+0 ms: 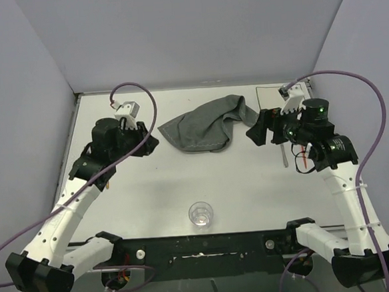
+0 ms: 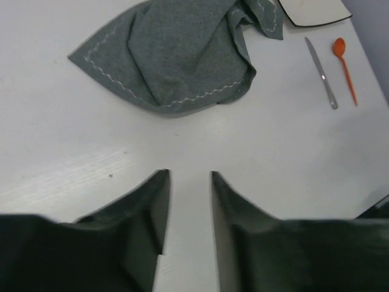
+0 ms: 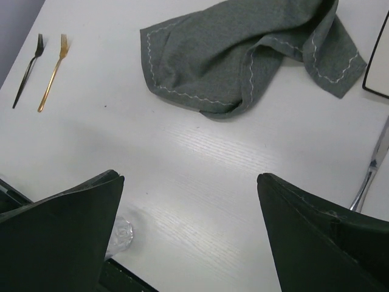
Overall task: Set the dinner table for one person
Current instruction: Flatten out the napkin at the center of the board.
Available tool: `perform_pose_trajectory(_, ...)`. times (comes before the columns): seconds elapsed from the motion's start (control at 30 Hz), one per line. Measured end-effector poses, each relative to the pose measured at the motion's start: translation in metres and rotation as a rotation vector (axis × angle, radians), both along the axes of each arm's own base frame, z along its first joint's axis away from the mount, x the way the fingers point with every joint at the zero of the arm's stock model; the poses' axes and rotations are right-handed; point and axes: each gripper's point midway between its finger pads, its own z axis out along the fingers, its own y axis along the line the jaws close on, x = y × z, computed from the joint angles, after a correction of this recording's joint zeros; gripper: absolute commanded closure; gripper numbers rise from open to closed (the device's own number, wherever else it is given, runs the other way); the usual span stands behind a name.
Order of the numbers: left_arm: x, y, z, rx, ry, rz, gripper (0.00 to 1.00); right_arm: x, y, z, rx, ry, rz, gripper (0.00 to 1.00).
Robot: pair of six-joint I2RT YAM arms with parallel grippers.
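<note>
A crumpled grey cloth [image 1: 203, 125] blocks the far middle of the dinner table [image 1: 157, 189]. Nearer than the cloth, bare tabletop lies open down to a glass [image 1: 200, 214]. A knife [image 2: 321, 73], orange spoon [image 2: 345, 68] and plate [image 2: 316, 12] crowd its right, a black fork [image 3: 29, 68] and gold fork [image 3: 53, 70] its left.

Dinner table [image 1: 184, 187]: grey cloth [image 1: 203, 128], glass [image 1: 200, 214]

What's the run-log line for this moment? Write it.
left gripper: closing, empty | right gripper: wide open, empty | placemat: crumpled, untouched | glass: upright on dinner table
</note>
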Motion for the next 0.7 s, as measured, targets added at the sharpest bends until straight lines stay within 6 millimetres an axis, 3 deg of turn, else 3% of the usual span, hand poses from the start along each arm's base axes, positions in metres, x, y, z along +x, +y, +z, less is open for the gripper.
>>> perform_pose_trajectory(0.07, -0.002, -0.007, -0.018, 0.010, 0.058, -0.020, 0.93, 0.004, 0.002, -0.016, -0.002, 0.051, 0.004, 0.01)
perform_pose_trajectory(0.27, 0.006, -0.050, -0.063, 0.064, 0.215, -0.102, 0.85, 0.013, 0.005, -0.045, -0.010, 0.144, 0.008, 0.09)
perform_pose_trajectory(0.43, 0.020, -0.091, -0.101, 0.141, 0.326, -0.148, 0.87, 0.017, 0.018, -0.077, -0.017, 0.227, 0.033, 0.28)
perform_pose_trajectory(0.63, 0.038, -0.106, -0.121, 0.205, 0.357, -0.112, 0.60, 0.024, 0.039, -0.121, -0.042, 0.352, 0.069, 0.32)
perform_pose_trajectory(0.7, 0.045, -0.108, -0.123, 0.225, 0.352, -0.094, 0.50, 0.029, 0.044, -0.134, -0.055, 0.379, 0.073, 0.24)
